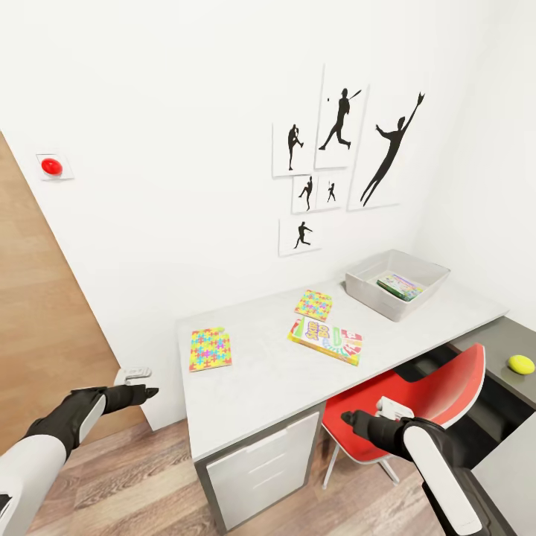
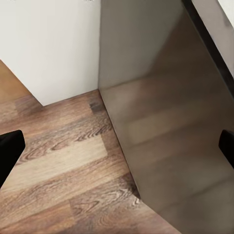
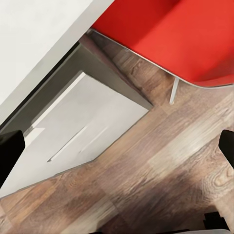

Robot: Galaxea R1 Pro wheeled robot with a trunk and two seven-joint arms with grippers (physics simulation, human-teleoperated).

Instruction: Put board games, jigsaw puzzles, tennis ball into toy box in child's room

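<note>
Open wood floor (image 1: 134, 476) before the table (image 1: 253, 372), red chair (image 1: 417, 402) tucked alongside. Left gripper (image 1: 141, 392) and right gripper (image 1: 357, 423) spread wide, empty. On top: 2 jigsaw puzzles (image 1: 211, 349) (well apart), Skip-Bo (image 1: 326, 340), toy box (image 1: 397, 283) holding 1 game; tennis ball (image 1: 520, 364) lower right.

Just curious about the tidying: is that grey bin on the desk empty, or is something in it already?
Not empty. The toy box holds one flat printed game box lying on its bottom.
</note>
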